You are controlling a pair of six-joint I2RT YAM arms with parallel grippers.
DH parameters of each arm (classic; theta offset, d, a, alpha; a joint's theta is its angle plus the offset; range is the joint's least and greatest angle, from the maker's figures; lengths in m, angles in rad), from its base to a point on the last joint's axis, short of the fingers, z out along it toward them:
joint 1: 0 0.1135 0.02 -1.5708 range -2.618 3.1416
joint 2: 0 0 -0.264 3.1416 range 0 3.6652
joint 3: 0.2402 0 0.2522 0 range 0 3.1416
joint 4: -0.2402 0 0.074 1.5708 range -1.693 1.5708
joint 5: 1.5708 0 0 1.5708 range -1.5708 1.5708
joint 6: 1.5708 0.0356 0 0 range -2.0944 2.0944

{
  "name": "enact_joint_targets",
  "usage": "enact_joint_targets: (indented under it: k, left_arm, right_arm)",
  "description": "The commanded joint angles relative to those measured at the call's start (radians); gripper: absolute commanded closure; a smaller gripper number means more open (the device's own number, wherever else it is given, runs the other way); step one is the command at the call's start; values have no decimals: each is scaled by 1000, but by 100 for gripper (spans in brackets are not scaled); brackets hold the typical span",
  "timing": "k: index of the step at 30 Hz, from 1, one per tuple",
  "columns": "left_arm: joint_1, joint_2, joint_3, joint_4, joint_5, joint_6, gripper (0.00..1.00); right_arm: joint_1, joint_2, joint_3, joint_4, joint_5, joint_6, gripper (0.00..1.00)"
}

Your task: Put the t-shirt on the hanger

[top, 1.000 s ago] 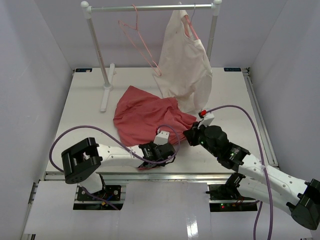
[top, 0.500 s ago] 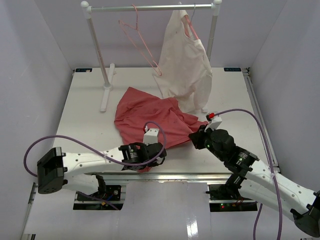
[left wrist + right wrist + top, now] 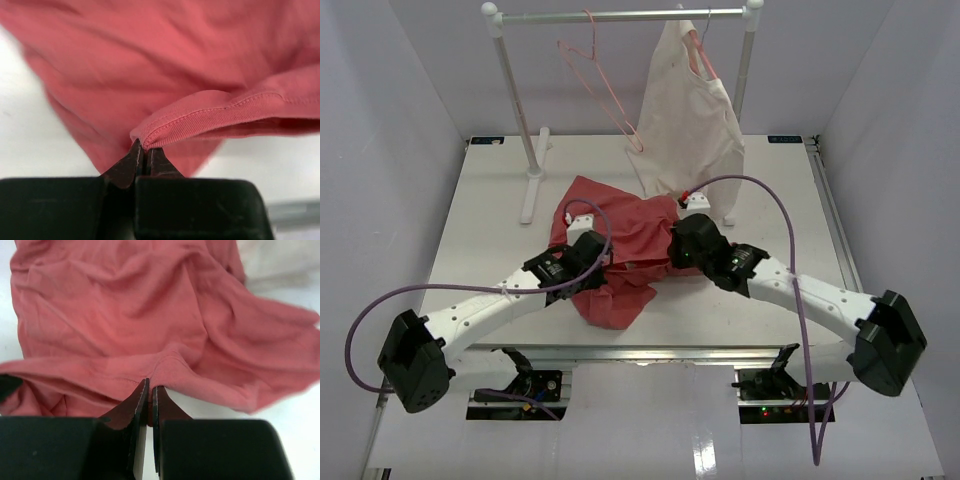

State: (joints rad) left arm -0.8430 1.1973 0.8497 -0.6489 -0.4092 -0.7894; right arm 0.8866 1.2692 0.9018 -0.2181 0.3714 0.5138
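Both arms reach in toward the middle of the worktop [image 3: 480, 230], and the shirt [image 3: 630, 220] lies bunched between them, roughly centred, with its lower flap draped toward the near edge. There is bare surface on either side of it: a broad strip on the left out to the wall and a similar strip on the right out to the side rail. The back is tighter. The rack [image 3: 515, 90] stands there with its foot at the back left. The hanger [image 3: 603, 88] hangs tilted from the rail, and the cream garment [image 3: 690, 130] hangs on the right. The cream hem comes down just beside the shirt's far right edge; I cannot tell whether they touch. Walls close in on the left, right and back.

My left tool [image 3: 144, 150] is clenched on a ribbed, stitched hem of the shirt, and the cloth folds over right at the fingertips [image 3: 131, 162]. My right tool [image 3: 150, 385] is pinched tight on a puckered fold along another edge. Seen from above, the left tool [image 3: 590, 262] and the right tool [image 3: 672, 252] sit near each other, with cloth spanning between them.

The shirt is a faded salmon red, soft and heavily creased, with loose ridges running across it. One lobe spreads toward the rack foot and another hangs forward between the arms.
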Motion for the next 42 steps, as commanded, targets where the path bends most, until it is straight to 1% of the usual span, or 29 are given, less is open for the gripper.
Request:
enact_joint_targets:
  k: [1,3,4,5,7,8,9,11,14,18,22,26,29,36,42]
  left_arm:
    - [145,38,13,83,50,133,100]
    - [194,76,35,88,43,142,91]
    - [203,93,46,93,47,146,84]
    - [220,103,50,105,52,151,77]
    - [239,124,57,115,59,152,44]
    - [245,133,57,115,58,150,29]
    - [250,137,54,117,51,143,21]
    - [265,134,45,118,24,133,11]
    - [272,109,37,127,-1,106,7]
    - [272,56,10,195,42,122,7]
    - [272,61,18,221,51,123,8]
    - [272,104,17,236,51,125,9]
    - [272,113,-10,259,43,117,11]
    - [272,61,-75,315,43,104,11]
    - [280,49,-113,332,31,119,11]
  right_arm:
    - [-31,185,192,34,-43,-75,82]
    - [-50,270,271,29,-77,-104,74]
    - [-61,318,315,24,-91,-117,70]
    - [-68,345,341,15,-100,-125,67]
    - [-84,405,400,-9,-106,-147,60]
    - [-87,432,421,-15,-100,-160,55]
    - [-89,444,438,-23,-94,-173,52]
    - [-90,447,460,-37,-85,-202,46]
    - [-89,428,443,-33,-83,-221,41]
    - [-88,417,404,-5,-83,-249,39]
    - [-88,475,463,-36,-51,-258,41]
    - [-87,530,508,-16,3,-252,43]
    - [-89,577,536,7,18,-249,45]
    - [-80,641,539,88,53,-183,45]
    - [-58,677,542,114,86,-143,46]
